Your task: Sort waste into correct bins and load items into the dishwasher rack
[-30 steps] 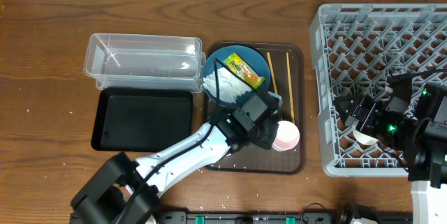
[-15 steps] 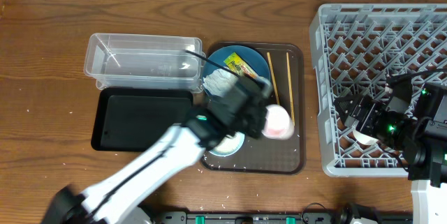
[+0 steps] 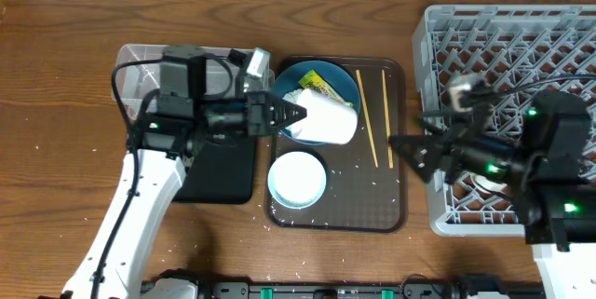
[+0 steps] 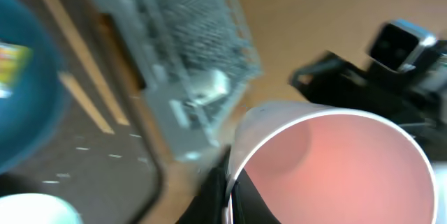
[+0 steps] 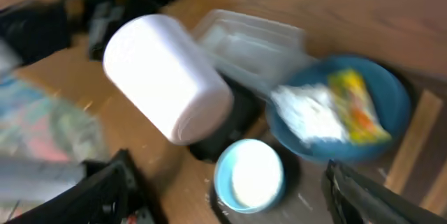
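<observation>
My left gripper [image 3: 284, 114] is shut on the rim of the pink cup [image 3: 328, 120], held on its side above the dark-blue plate [image 3: 333, 79]; the left wrist view shows its pink inside [image 4: 335, 168]. The snack wrapper [image 3: 322, 85] and tissue [image 5: 307, 109] lie on the plate. The white bowl [image 3: 297, 178] and two chopsticks [image 3: 364, 124] lie on the brown tray [image 3: 340, 213]. My right gripper [image 3: 408, 148] is open and empty at the tray's right edge, facing the cup [image 5: 167, 77]. The grey rack [image 3: 521, 52] holds a white cup [image 3: 484, 183].
The clear tub [image 3: 149, 68] and black tray [image 3: 228, 164] sit left of the brown tray, partly under my left arm. Rice grains are scattered on the brown tray and on the table in front of it.
My left gripper lifted the pink cup off the tray and swung up and left over the plate. My right gripper moved left out of the rack toward the tray.
</observation>
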You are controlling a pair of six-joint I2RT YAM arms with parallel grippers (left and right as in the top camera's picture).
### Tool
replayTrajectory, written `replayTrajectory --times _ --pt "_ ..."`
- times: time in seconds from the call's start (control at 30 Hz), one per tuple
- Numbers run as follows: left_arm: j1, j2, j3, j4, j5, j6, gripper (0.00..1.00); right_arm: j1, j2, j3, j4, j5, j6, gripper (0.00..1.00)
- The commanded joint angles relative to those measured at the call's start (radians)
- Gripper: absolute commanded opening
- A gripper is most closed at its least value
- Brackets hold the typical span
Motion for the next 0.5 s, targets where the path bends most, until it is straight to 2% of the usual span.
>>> replayTrajectory --times 0.0,0.13,0.23,0.4,0.47 --pt "0.008 0.001 0.016 0.01 0.253 0.002 0.06 0.119 0.019 0.014 0.065 -0.059 0.008 0.88" --pt "0.007 0.001 0.016 0.013 0.262 -0.002 0.06 0.259 0.069 0.014 0.165 -0.003 0.071 0.85" --pt "0.007 0.001 0.016 0.013 0.262 -0.002 0.06 0.324 0.111 0.014 0.196 0.039 0.083 0.79" --pt "0.007 0.001 0.016 0.013 0.267 -0.003 0.06 0.341 0.135 0.014 0.246 0.042 0.084 0.62" --pt "0.007 0.001 0.016 0.012 0.27 -0.006 0.06 0.332 0.13 0.014 0.254 0.043 0.084 0.62"
